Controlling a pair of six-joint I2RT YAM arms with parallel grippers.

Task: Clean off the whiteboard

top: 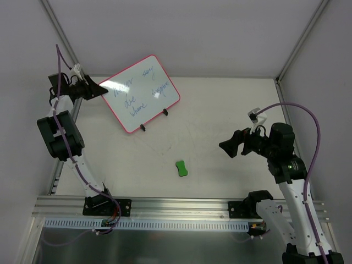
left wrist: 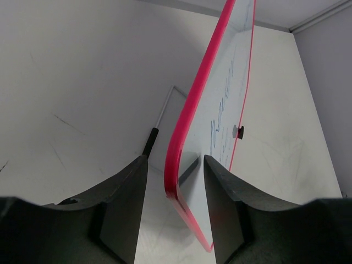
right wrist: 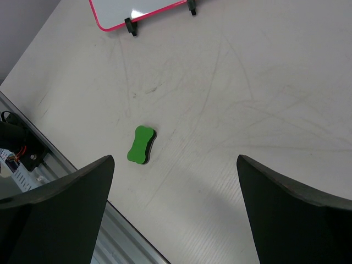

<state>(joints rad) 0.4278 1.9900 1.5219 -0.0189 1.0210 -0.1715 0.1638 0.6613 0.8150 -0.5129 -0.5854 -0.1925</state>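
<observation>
The whiteboard (top: pixel 140 99) has a pink-red frame, stands tilted on its black wire stand at the back left, and carries blue handwriting. My left gripper (top: pixel 103 89) is open at the board's left corner. In the left wrist view the board's frame edge (left wrist: pixel 190 104) runs between the fingers of the gripper (left wrist: pixel 176 159), with a gap on each side. A green bone-shaped eraser (top: pixel 181 168) lies flat on the table in front of the board. My right gripper (top: pixel 224 147) is wide open and empty, above the table to the eraser's right. The right wrist view shows the eraser (right wrist: pixel 141 145) ahead of the gripper (right wrist: pixel 175 159), left of centre, and the board's lower edge (right wrist: pixel 126 11) at the top.
The white table (top: pixel 231 110) is closed in by grey walls at the back and both sides. A metal rail (top: pixel 181 208) runs along the near edge with the arm bases on it. The board's black feet (top: pixel 143 127) rest on the table.
</observation>
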